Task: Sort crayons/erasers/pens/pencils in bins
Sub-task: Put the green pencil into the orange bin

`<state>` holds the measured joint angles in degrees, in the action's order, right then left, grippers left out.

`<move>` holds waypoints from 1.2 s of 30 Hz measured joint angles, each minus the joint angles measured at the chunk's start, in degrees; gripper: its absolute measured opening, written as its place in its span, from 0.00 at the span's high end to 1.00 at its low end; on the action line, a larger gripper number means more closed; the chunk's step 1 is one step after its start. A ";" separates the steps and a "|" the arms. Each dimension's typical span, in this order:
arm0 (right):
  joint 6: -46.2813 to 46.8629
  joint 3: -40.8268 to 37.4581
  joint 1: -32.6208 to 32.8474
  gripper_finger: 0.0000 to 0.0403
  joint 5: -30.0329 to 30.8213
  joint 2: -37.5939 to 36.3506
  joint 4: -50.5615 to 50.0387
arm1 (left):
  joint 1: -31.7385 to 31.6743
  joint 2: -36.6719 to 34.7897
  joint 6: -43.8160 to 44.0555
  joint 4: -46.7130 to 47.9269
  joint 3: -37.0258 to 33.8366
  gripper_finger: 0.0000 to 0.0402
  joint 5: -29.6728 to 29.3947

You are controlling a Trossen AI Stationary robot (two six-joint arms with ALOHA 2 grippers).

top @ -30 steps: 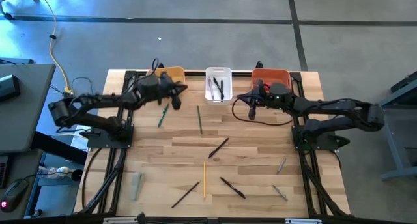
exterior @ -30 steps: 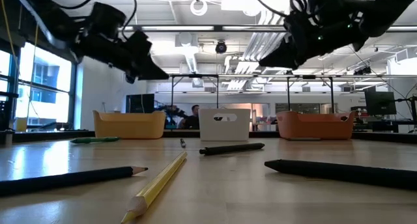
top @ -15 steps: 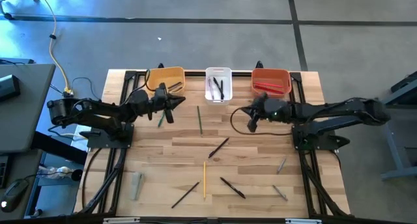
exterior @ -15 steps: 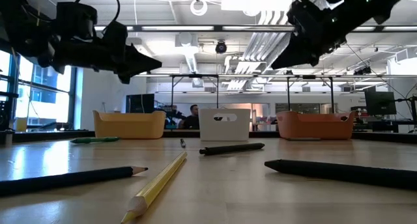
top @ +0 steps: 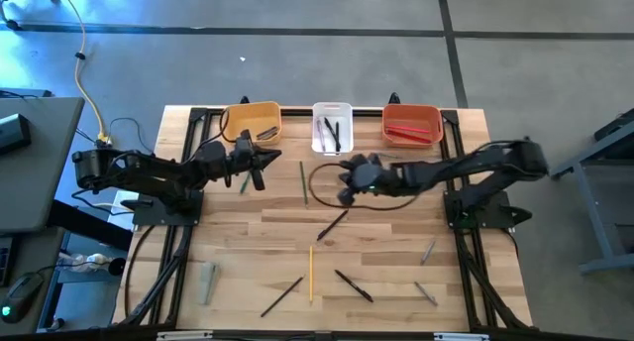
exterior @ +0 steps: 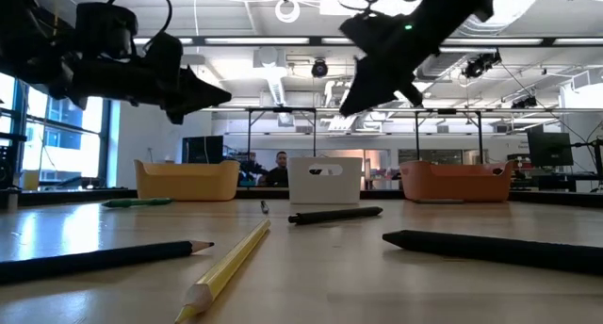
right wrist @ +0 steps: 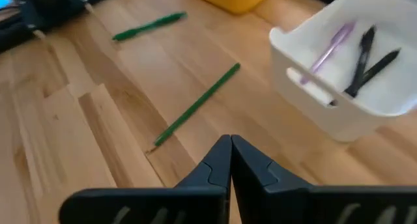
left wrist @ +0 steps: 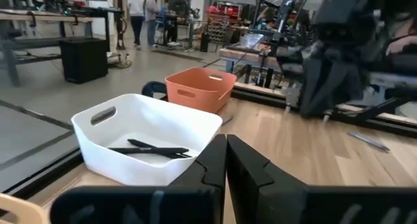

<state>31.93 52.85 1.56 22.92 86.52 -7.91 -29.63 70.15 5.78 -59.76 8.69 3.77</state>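
Three bins stand in a row at the far edge: yellow-orange [top: 253, 123], white [top: 333, 128] with black pens [left wrist: 153, 149] and a purple one, and red-orange [top: 412, 123] with red pencils. Loose on the table lie a green pen [top: 245, 180], a green stick [right wrist: 195, 107], black pens [top: 333, 224] and a yellow pencil [top: 310, 272]. My left gripper [top: 269, 161] hovers shut, pointing level, just on the near side of the yellow-orange bin. My right gripper [top: 343, 192] hovers shut in front of the white bin, tipped down to the right of the green stick. Neither holds anything.
Near the front edge lie more black pens [top: 354, 285], a grey eraser [top: 207, 282] at the left and two small grey sticks [top: 427, 250] at the right. Black frame rails run along both table sides. A person shows far behind the bins in the low view.
My right gripper has swung from over the red-orange bin toward the table's left and near side, rolling and tipping downward, to the middle in front of the white bin. My left gripper drew back from over the yellow-orange bin toward the near side, then stayed still.
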 joint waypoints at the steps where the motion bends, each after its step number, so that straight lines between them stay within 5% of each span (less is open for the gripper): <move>1: 1.22 1.74 0.00 1.00 0.00 1.93 -1.20 | -0.20 0.02 -0.18 -1.22 -0.64 1.00 0.23; 7: 6.14 10.80 0.00 0.95 -1.45 11.57 -6.15 | -3.22 0.02 -0.54 -11.38 -5.89 1.00 7.84; 17: 10.87 19.72 -0.42 0.69 -2.51 22.83 -5.42 | -6.20 0.02 -2.90 -15.11 -7.95 1.00 27.74; 25: 12.05 28.23 -0.71 0.60 -1.81 32.81 -5.99 | -5.79 0.02 -3.43 -14.85 -7.93 1.00 27.64; 36: 13.69 35.72 -1.93 0.64 -0.73 41.39 -13.19 | -5.81 0.02 -3.46 -14.61 -7.95 1.00 27.27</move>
<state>45.62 88.57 -0.37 22.18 127.91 -21.09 -35.44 70.17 2.33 -74.37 0.73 31.05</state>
